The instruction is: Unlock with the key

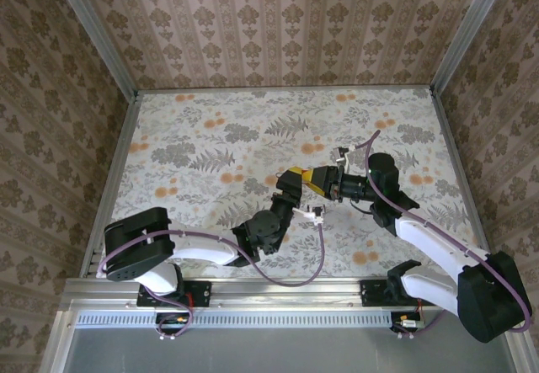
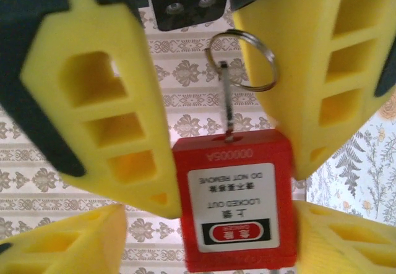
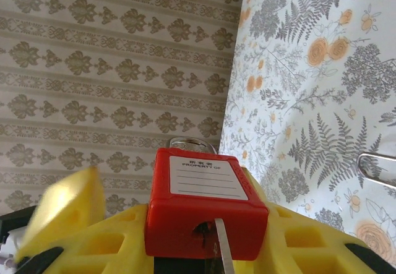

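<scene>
Damask-papered walls [image 1: 278, 19] enclose a table [image 1: 194, 137] spread with a fern-and-flower cloth.

**Left gripper** [image 2: 235, 181]: my jaws stand apart. One yellow finger [image 2: 105, 107] is at 9 o'clock of the key [image 2: 227, 104] and the other at 2 o'clock, and neither touches it. The key is seated in the keyhole of the red lockout padlock [image 2: 232, 206]. Its split ring [image 2: 242, 60] hangs loose at 12 o'clock.

**Right gripper** [image 3: 207, 224]: clamped on the padlock body. Its yellow fingers show at 8 and 4 o'clock of the lock in the left wrist view. From above, the lock sits between my two wrists, just toward 3 o'clock of the table's centre.

**Step in hand**, as I judge it: take the key head and turn it.
- I should close squarely on the flat of the key just below the ring.
- My wrist axis should line up with the blade, so that I roll about that line only.
- My right grip must resist the twist.
- A pinch that catches the ring as well would likely slip or lever the blade sideways.

**Surroundings:**
- My left arm's purple cable [image 1: 312, 259] loops at 6 o'clock of the lock and could drag during a roll.
- My right arm's cable [image 1: 375, 150] arcs at 1 o'clock.
- A metal loop [image 3: 376, 164] lies at the 3 o'clock edge of the right wrist view. I cannot tell what it is.
</scene>
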Controlling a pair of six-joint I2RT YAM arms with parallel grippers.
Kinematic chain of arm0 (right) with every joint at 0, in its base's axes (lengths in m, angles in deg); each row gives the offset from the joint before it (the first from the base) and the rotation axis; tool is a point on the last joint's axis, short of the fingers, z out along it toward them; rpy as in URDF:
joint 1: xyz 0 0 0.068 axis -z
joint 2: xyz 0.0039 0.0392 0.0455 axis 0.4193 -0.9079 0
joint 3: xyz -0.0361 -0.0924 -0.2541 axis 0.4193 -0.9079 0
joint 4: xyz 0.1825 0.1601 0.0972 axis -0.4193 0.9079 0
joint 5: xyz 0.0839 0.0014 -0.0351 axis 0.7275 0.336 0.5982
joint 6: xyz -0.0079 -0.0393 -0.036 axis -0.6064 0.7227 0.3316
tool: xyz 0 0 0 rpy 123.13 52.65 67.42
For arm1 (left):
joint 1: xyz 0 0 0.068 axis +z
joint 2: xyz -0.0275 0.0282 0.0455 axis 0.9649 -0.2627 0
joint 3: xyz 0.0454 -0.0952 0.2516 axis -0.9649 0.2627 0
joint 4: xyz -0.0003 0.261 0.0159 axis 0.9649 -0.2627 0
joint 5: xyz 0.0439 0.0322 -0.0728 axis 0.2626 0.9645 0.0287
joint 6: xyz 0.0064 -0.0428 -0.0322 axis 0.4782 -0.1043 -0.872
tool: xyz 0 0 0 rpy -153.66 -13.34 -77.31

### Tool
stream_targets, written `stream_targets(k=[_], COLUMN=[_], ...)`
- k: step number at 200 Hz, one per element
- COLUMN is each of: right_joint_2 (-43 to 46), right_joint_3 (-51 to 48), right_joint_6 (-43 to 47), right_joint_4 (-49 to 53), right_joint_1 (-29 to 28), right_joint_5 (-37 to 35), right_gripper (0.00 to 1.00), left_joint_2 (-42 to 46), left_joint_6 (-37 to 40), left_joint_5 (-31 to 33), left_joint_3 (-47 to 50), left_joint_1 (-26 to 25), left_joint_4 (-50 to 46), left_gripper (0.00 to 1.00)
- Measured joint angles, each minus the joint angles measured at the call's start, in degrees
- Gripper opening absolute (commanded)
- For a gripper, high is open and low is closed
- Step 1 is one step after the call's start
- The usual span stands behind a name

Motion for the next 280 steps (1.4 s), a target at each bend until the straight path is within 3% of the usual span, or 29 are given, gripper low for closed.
stream_targets(k=[32, 74, 119, 142, 163, 209, 235, 280], right_joint_2=[0.3, 1.5, 1.0, 0.6, 0.3, 0.3, 0.3, 0.4], right_joint_3=[0.8, 3.7, 5.9, 6.0, 6.0, 6.0, 5.9, 5.4], right_joint_6=[1.9, 4.7, 8.1, 9.4, 10.7, 12.9, 13.6, 14.1], right_joint_4=[2.7, 5.0, 7.9, 9.1, 10.1, 12.2, 12.6, 13.2], right_joint_1=[0.0, 1.5, 2.9, 2.9, 2.9, 2.9, 2.9, 2.8], right_joint_5=[-0.5, -1.1, -2.2, -2.4, -2.5, -2.3, -2.0, -1.2], right_gripper=[0.25, 0.25, 0.23, 0.23, 0.23, 0.23, 0.22, 0.22], left_joint_2=[1.5, 10.0, 20.8, 24.4, 26.1, 21.3, 13.3, 7.0], left_joint_6=[-0.1, -5.8, -17.3, -26.1, -37.2, -55.6, -59.8, -60.5], left_joint_5=[0.0, 0.0, 0.0, -1.6, -6.6, -26.3, -36.2, -43.9], left_joint_3=[0.9, 1.1, -0.9, -5.4, -12.4, -29.4, -36.5, -37.7], left_joint_1=[0.0, 0.0, 0.1, 1.6, 5.7, 17.4, 20.1, 20.2], left_joint_4=[-0.4, -9.9, -29.6, -45.7, -61.5, -90.1, -100.5, -107.3], left_gripper=[0.78, 0.69, 0.6, 0.46, 0.45, 0.48, 0.51, 0.52])
